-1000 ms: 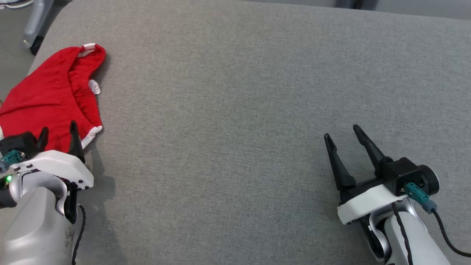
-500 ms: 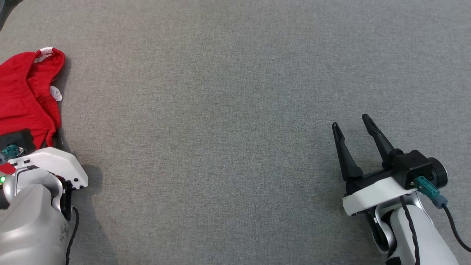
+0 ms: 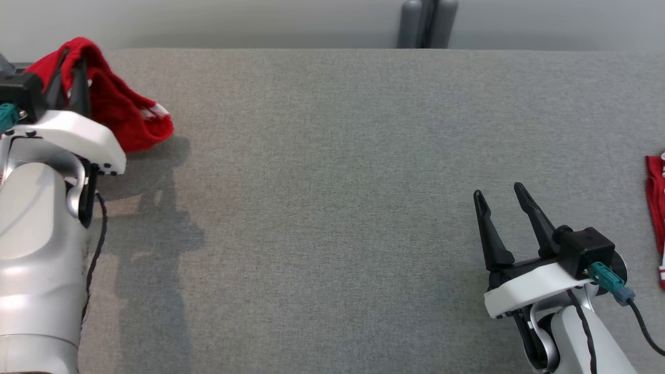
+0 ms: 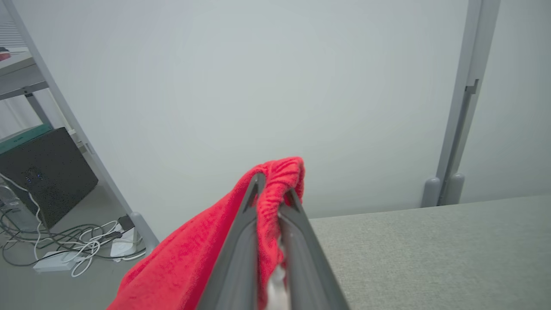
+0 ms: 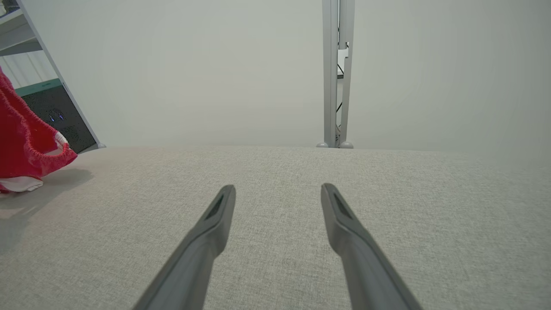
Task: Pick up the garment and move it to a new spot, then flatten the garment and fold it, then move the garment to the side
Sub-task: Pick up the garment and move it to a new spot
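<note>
The garment is red with white trim. It hangs bunched from my left gripper at the table's far left, its lower end touching the grey surface. In the left wrist view the left gripper is shut on a fold of the garment, with red cloth draped over its left finger. My right gripper stands open above the table at the lower right, nothing between its fingers. The right wrist view has the right gripper open over bare cloth and the garment hanging at its left edge.
The table is covered in grey fabric. Another red cloth with white trim lies at its right edge. A grey post stands behind the far edge. Beyond the left edge, cables and a black box are on the floor.
My left gripper went from open over the lying garment to shut on it, and has lifted it up off the table. The head camera has shifted. The right gripper stays open.
</note>
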